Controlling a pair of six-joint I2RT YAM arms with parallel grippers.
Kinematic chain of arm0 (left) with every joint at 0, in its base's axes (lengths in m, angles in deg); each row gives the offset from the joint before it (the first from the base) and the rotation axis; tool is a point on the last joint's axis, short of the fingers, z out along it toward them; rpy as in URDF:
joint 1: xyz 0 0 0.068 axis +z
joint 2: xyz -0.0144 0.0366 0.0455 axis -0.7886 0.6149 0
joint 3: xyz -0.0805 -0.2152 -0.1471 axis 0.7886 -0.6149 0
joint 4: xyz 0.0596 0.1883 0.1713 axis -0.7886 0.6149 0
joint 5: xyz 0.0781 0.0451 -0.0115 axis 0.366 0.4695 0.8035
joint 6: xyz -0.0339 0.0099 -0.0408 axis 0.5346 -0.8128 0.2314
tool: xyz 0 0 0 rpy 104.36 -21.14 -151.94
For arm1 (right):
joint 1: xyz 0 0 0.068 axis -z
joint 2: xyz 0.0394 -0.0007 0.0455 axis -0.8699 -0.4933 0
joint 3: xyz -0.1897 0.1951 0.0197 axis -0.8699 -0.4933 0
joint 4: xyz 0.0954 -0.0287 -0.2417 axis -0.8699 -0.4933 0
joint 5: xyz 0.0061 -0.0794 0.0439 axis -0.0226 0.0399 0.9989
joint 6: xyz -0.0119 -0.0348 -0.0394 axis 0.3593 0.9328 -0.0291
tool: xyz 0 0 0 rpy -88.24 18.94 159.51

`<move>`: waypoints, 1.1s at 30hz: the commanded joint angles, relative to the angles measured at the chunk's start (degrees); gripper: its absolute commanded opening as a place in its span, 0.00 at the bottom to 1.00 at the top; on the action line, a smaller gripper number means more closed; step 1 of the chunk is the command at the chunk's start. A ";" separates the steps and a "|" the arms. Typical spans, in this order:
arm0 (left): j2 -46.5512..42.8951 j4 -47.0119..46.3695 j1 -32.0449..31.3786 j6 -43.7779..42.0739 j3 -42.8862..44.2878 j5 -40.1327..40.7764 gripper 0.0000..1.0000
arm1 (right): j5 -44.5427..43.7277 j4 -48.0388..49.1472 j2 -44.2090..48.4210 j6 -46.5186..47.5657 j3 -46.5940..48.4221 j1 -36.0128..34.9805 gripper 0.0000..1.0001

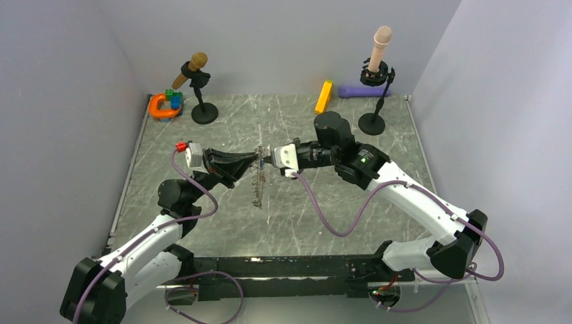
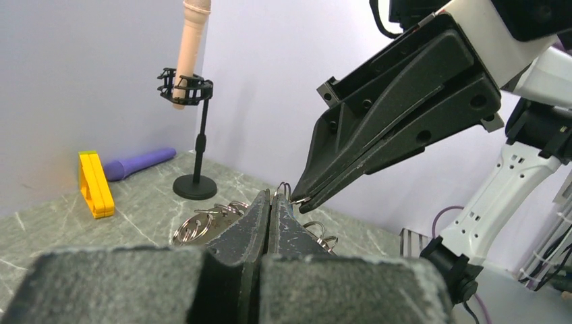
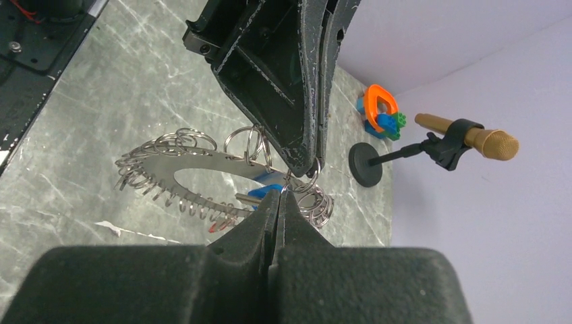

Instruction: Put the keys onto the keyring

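The keyring [image 1: 256,187] hangs edge-on above the table between both grippers. In the right wrist view it is a grey metal ring [image 3: 202,162] fringed with small loops. My left gripper [image 1: 253,160] is shut on the keyring's rim [image 2: 202,223]; its tips meet in the left wrist view [image 2: 270,202]. My right gripper [image 1: 266,160] is shut, tips [image 3: 278,196] pinching a small loop at the rim right beside the left gripper's tips [image 3: 307,158]. A blue key [image 3: 271,192] and a red key [image 3: 214,228] show behind the keyring. Other keys are hidden.
A yellow block [image 1: 324,96] and a purple handle [image 1: 361,90] lie at the back wall. Two microphone stands are at the back, left [image 1: 204,113] and right [image 1: 372,123]. An orange C-shaped toy [image 1: 162,106] with small blocks sits in the back left corner.
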 commanded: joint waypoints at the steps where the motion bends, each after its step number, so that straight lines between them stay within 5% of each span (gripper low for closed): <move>1: 1.45 -13.07 0.63 5.13 0.90 5.58 0.00 | 0.94 0.13 1.22 -3.05 -1.11 -0.37 0.00; 8: 5.11 -15.74 0.28 5.65 2.80 2.72 0.00 | 1.68 0.27 1.19 -3.18 -1.35 -0.41 0.00; 20: 10.46 -22.36 0.40 3.91 3.08 -2.74 0.00 | 1.97 -4.38 3.71 -2.99 0.48 -0.31 0.37; 33: 8.45 -21.16 1.77 -2.19 8.18 -21.03 0.00 | 11.09 6.43 1.54 -34.58 6.58 10.07 0.38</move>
